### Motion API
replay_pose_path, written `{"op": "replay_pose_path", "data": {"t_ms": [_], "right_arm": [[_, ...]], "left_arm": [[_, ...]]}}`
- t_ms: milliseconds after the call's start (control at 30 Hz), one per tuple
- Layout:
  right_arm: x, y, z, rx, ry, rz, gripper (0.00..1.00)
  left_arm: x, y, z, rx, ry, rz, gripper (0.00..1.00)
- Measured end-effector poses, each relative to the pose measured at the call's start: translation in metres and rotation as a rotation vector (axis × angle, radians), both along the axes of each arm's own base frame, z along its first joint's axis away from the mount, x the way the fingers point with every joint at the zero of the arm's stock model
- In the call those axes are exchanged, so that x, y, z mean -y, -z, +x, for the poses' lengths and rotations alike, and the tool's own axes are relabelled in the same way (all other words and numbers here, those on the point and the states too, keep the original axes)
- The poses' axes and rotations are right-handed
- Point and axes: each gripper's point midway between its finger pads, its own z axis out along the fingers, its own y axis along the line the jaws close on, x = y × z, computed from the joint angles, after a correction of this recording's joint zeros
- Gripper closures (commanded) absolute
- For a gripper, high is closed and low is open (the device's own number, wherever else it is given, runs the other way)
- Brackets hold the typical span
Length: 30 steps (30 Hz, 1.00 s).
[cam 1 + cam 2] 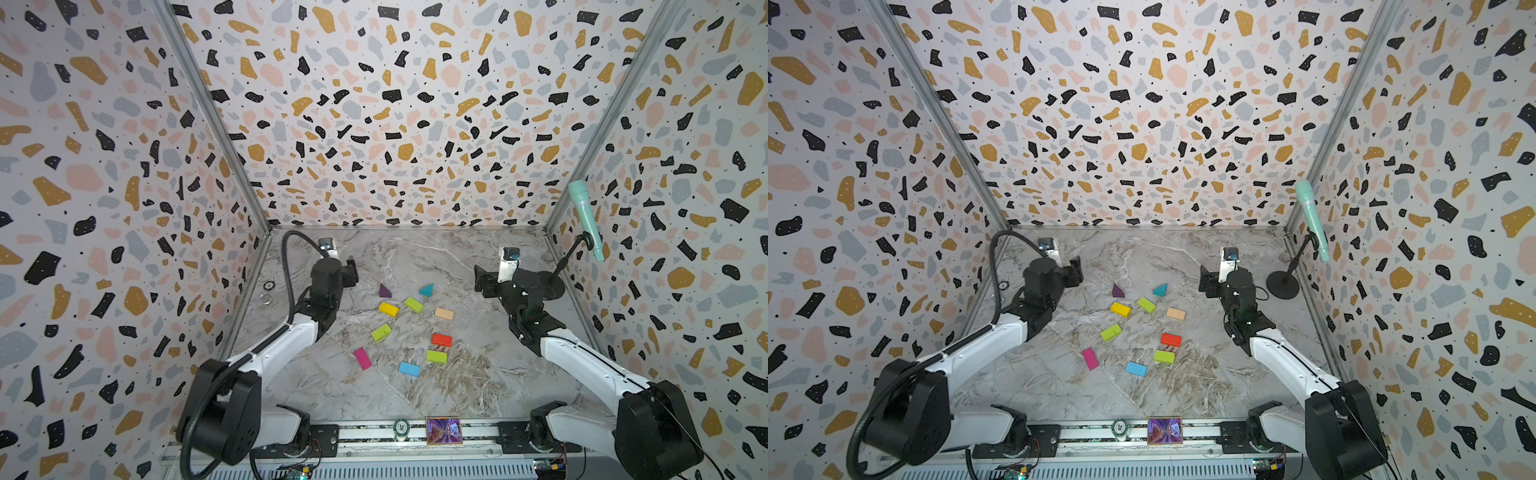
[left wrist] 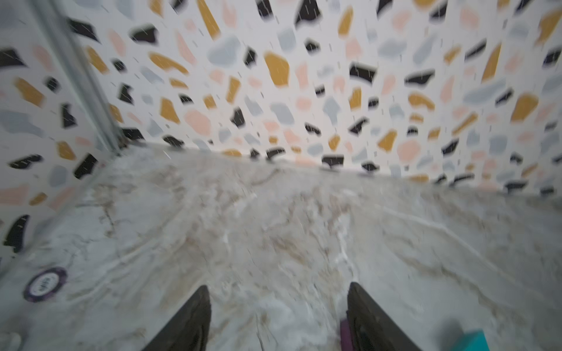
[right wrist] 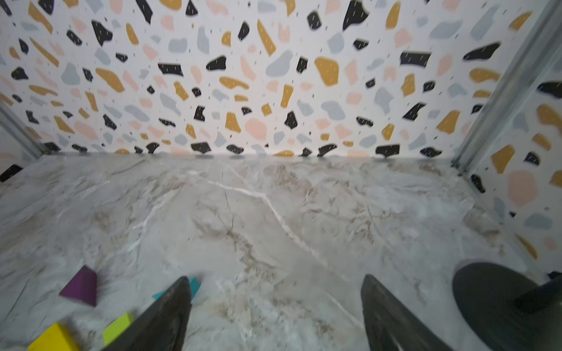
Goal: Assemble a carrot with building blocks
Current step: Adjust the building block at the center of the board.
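Above the marble table [image 1: 478, 386], left end effector [image 2: 278, 285] and right end effector [image 3: 275, 277] gape, empty. Ten building blocks [image 1: 381, 332] lie scattered mid-table, long axes differing; both top views show all, the right wrist view only four.

Nothing legible. Marking on the green-and-white chip [image 1: 401, 427] too small to read; lettering on the purple chip [image 2: 45, 284] blurred beyond reading.

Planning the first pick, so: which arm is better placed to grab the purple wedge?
Left. The left gripper is open close beside the purple wedge; the right gripper, also open, is farther off, with the teal wedge in between.
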Motion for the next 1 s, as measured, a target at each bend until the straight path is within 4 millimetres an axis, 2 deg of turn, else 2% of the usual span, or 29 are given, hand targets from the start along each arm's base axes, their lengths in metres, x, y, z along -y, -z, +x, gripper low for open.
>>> {"op": "replay_pose_path", "data": {"t_ms": [100,167,267,400,533,700,800,1000], "right_arm": [[-0.007,0.018,-0.008,-0.082,-0.032,0.025,0.12],[-0.012,0.025,-0.012,-0.117,-0.048,0.043,0.12],[-0.017,0.032,-0.017,-0.154,-0.065,0.063,0.12],[-0.022,0.036,-0.02,-0.18,-0.081,0.091,0.12],[-0.024,0.041,-0.022,-0.202,-0.088,0.11,0.13],[-0.025,0.053,-0.022,-0.238,-0.084,0.117,0.12],[-0.025,0.057,-0.023,-0.253,-0.081,0.123,0.13],[-0.026,0.059,-0.023,-0.264,-0.073,0.138,0.13]], "left_arm": [[0.048,0.051,-0.005,-0.18,0.142,0.081,0.24],[0.071,0.083,-0.014,-0.285,0.227,0.122,0.24],[0.089,0.123,-0.028,-0.424,0.311,0.193,0.24],[0.103,0.154,-0.039,-0.534,0.375,0.277,0.23],[0.112,0.155,-0.037,-0.542,0.401,0.3,0.23],[0.11,0.169,-0.047,-0.6,0.417,0.338,0.22],[0.11,0.169,-0.049,-0.612,0.423,0.343,0.23],[0.109,0.17,-0.052,-0.63,0.432,0.358,0.37]]}}
